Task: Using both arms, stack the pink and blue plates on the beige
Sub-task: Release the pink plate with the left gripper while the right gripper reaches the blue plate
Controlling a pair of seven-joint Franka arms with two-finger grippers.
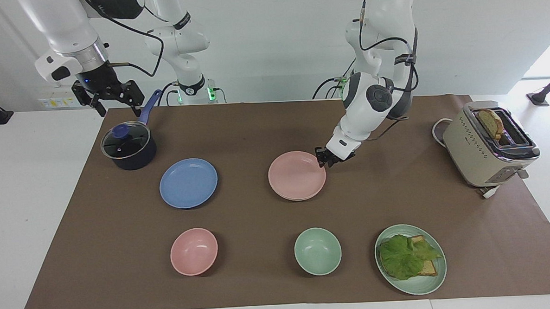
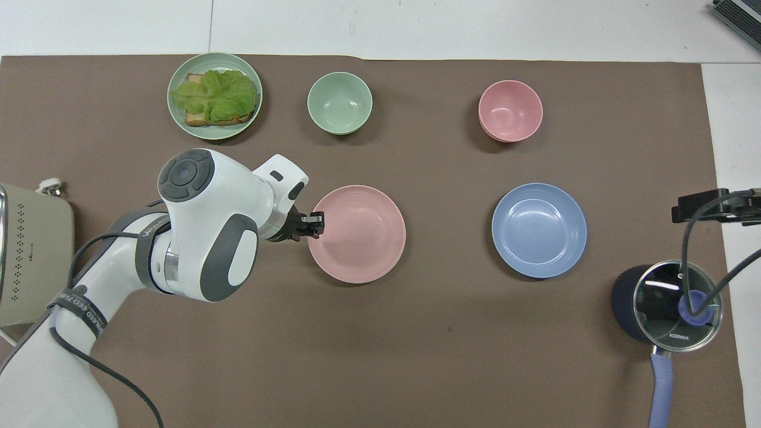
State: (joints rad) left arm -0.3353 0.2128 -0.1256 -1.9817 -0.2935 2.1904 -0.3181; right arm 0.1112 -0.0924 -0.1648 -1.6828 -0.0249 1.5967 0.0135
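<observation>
Pot (image 1: 128,147) and toaster (image 1: 488,145) at table ends

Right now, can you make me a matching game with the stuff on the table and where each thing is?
Things:
1. pink plate
2. lettuce
3. toast slice
4. glass lid

Places:
A. in the toaster
B. on the dark pot
C. on the beige plate
D. on the green plate

Pairs: 1-C, 2-D, 3-A, 4-B
</observation>
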